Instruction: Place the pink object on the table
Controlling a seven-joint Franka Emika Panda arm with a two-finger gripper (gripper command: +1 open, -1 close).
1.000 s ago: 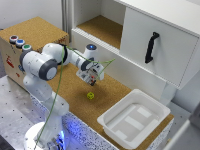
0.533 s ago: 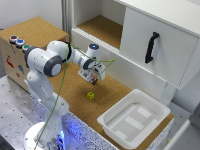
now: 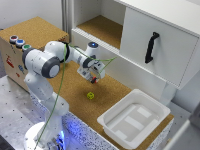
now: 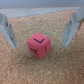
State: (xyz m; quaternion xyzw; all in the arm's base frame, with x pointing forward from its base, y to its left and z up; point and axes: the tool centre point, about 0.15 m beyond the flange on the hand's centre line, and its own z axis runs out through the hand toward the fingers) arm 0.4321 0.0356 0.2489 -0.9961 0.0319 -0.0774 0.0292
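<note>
The pink object (image 4: 39, 45) is a small pink cube with black marks. In the wrist view it rests on the brown cork table (image 4: 15, 70) between my fingers. My gripper (image 4: 40, 30) is open, and each fingertip (image 4: 10, 37) stands a little apart from the cube's sides. In the exterior view my gripper (image 3: 93, 77) is low over the table (image 3: 75, 95), in front of the cabinet. A reddish spot (image 3: 93, 79) shows at its tips.
A yellow-green dotted cube (image 3: 90, 95) lies on the cork just in front of my gripper. A white plastic tray (image 3: 132, 122) sits at the exterior view's right. The white cabinet (image 3: 150, 45) with its open cork shelf stands behind. A cork box with coloured buttons (image 3: 17, 42) is at the exterior view's left.
My gripper has risen slightly from the cork. The yellow-green cube and the tray have not moved.
</note>
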